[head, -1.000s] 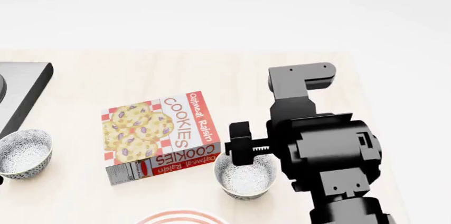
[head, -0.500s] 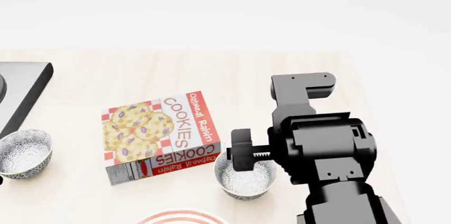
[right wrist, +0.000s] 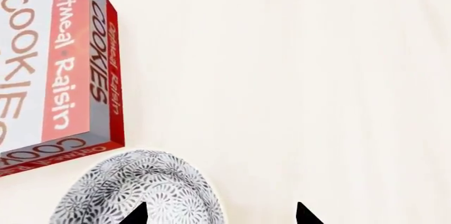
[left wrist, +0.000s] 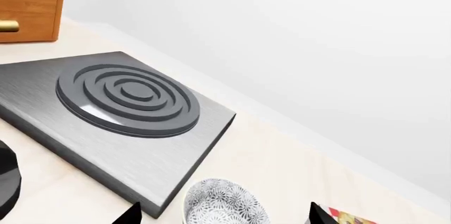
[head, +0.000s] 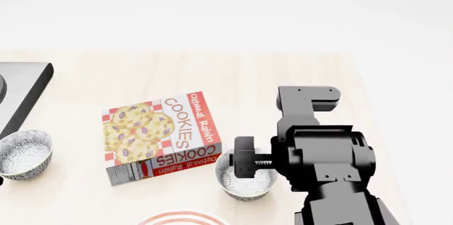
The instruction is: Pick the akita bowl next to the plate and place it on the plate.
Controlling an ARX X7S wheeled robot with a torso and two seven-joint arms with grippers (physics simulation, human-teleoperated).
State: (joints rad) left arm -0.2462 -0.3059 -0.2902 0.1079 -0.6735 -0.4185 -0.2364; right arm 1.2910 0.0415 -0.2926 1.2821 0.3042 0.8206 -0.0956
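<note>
Sitting upright on the pale wooden desk (head: pixel 297 71): the small round grey-black speckled akita bowl with a white inside (head: pixel 245 178), just beside the near right corner of the flat red-and-white oatmeal raisin cookie box (head: pixel 161 137). Showing only as a sliver of red rings at the bottom edge of the head view: the large round white plate (head: pixel 182 218), near the bowl, on its left and closer to the robot. Hanging directly over that bowl: the black right hand (right wrist: pixel 219 214), fingers spread, one dark fingertip (right wrist: pixel 135 214) over the bowl's rim and the other off to its side above bare desk; not touching the bowl, as far as can be told. Resting far off at the left edge of the head view: a second identical speckled bowl (head: pixel 24 154), close to the grey metal cooktop slab with raised concentric rings (left wrist: pixel 127 109). Hovering near that second bowl: the left hand (left wrist: pixel 222 214), its two dark tips wide apart, gripping nothing. Standing beyond the cooktop: an orange-brown wooden cabinet with a brass handle (left wrist: pixel 31 3).
</note>
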